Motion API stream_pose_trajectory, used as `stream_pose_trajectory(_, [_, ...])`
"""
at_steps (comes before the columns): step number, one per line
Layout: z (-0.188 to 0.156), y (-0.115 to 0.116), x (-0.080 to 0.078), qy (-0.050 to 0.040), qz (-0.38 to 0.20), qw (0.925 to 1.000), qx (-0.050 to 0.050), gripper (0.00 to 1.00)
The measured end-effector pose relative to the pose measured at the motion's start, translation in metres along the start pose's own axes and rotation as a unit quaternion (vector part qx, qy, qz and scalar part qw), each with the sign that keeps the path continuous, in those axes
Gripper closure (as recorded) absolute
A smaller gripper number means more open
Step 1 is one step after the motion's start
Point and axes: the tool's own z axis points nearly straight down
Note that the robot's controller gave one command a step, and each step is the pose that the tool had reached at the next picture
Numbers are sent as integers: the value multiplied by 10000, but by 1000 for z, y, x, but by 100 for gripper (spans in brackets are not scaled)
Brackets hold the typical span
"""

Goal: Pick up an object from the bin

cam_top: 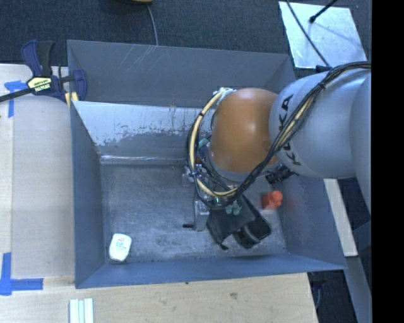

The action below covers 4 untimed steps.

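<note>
Gripper: gripper (201, 217) low over the floor of the bin (85, 208), right of centre and toward the near wall, under the orange cover (243, 129) on the wrist.
Gripper opening: hidden by the wrist and cables (199, 129); cannot tell whether wide, narrow or holding anything.
Black blocky piece: at the gripper's right, tilted, low in the bin; whether a loose thing or a part of the gripper, cannot tell.
Nearest thing: small red-orange piece (273, 200) farther right, near the right wall, apart from the gripper.
Farthest thing: small white rounded object (120, 246) in the near left corner, well apart from the gripper, with bare floor between.
Surface: grey metal, the floor scuffed and dull, the far wall scratched and flecked.
Room: dark floor (189, 19) beyond the far rim.
Writing: "KUKA" (288, 112) in dark letters on the grey arm (331, 132), partly crossed by cables.
</note>
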Motion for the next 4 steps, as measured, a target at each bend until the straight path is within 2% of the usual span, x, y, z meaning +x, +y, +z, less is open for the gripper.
stream_pose_trajectory(1, [72,54,18,-12,-1298,9915,-6,0])
stream_pose_trajectory(2, [70,26,45,-35,-3901,9208,8,0])
stream_pose_trajectory(3, [58,134,52,-58,-3713,9285,-19,0])
stream_pose_trajectory(4, [70,147,31,-35,-5283,8491,22,0])
